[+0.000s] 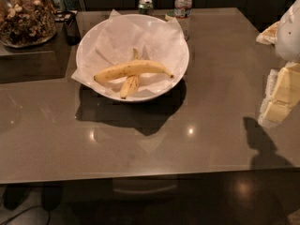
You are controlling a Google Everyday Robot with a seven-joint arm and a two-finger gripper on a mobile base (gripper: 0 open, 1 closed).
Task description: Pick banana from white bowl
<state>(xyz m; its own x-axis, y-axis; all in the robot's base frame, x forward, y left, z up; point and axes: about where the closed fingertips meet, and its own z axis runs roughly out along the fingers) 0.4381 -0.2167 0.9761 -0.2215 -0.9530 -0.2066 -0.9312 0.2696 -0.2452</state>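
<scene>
The banana [131,69] is long, curved and yellow with small brown specks. It lies across the middle of the white bowl [183,69], its thin stem tip pointing right. A shorter, stubbier banana [130,85] lies partly under it, pointing toward the bowl's front. The bowl is wide, lined with crinkled white paper, and stands at the back middle of the brown table [140,144]. My gripper [280,92], cream-yellow under a white arm part, hangs at the right edge of the view, well to the right of the bowl and apart from it.
A water bottle [183,8] and a green can [146,5] stand just behind the bowl. A glass jar of snacks [26,15] and a dark object [71,26] sit at the back left. The table's front edge runs along the bottom.
</scene>
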